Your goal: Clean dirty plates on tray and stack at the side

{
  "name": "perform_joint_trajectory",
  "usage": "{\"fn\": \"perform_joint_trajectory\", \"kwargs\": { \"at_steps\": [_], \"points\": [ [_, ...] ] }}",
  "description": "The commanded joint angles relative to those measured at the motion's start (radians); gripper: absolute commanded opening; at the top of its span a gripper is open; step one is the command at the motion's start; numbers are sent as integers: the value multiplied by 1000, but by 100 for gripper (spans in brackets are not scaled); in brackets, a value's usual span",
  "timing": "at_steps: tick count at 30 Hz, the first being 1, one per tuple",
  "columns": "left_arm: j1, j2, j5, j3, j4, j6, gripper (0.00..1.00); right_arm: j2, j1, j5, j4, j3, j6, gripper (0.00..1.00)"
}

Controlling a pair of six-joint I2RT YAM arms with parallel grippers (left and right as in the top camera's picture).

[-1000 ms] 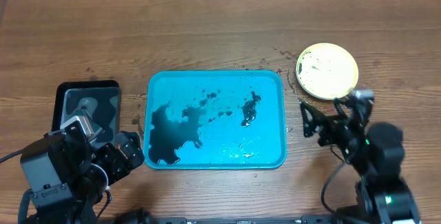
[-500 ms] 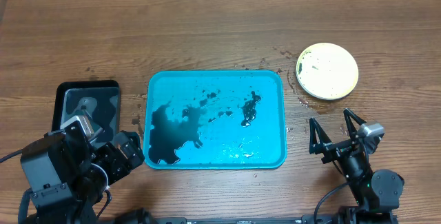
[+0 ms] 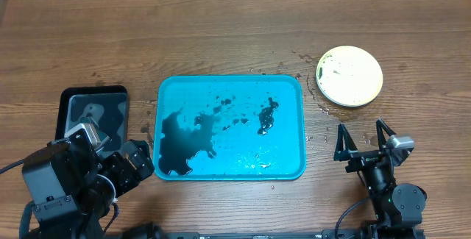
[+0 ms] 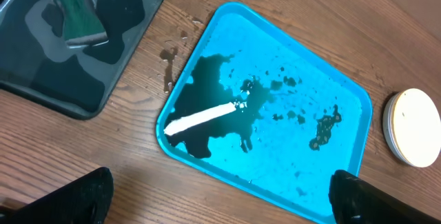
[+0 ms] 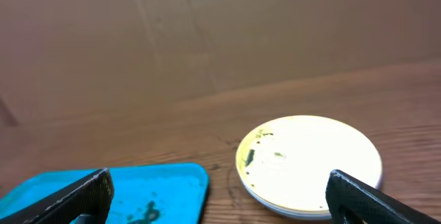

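**Worktable contents: tray, plates, two grippers**

Tray [image 3: 283,167]: turquoise, rectangular, flat on the middle of the wooden table [image 3: 221,33]. It holds a dark puddle at its left end and scattered black specks and smears toward the right.

Plates [image 3: 349,76]: stacked on the table, off the tray and just beyond its far right corner, not touching it. The top plate is pale with a few dark flecks near its left rim. Layered rims show from the right wrist, but the count cannot be told.

Black tray [image 3: 66,103]: smaller, left of the turquoise one, wet, with a green sponge [image 4: 74,14] lying in it.

Left gripper [image 4: 217,182]: near the tray's near left corner, fingers spread wide, nothing between them.

Right gripper [image 3: 360,127]: on the near side of the plates and apart from them, fingers spread wide, empty, facing the stack.
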Motion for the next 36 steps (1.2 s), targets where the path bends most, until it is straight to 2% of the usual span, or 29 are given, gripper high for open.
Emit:
{"fn": "perform_joint_trajectory", "kwargs": {
  "at_steps": [1, 25, 28, 31, 34, 36],
  "points": [
    [-6, -2, 1, -7, 2, -7, 100, -11, 5, 35, 3, -11, -69, 100],
    [-6, -2, 1, -7, 2, -7, 100, -10, 5, 35, 5, -10, -89, 100],
    [-9, -2, -59, -9, -21, 68, 100, -10, 5, 35, 5, -10, -89, 100],
    [-43, -3, -35, -43, -1, 99, 100, -10, 5, 35, 5, -10, -89, 100],
    [-138, -56, -14, -152, 126, 240, 100, -10, 5, 35, 5, -10, -89, 100],
    [-189, -143, -14, -269, 246, 271, 100, -10, 5, 35, 5, -10, -89, 100]
  ]
}}
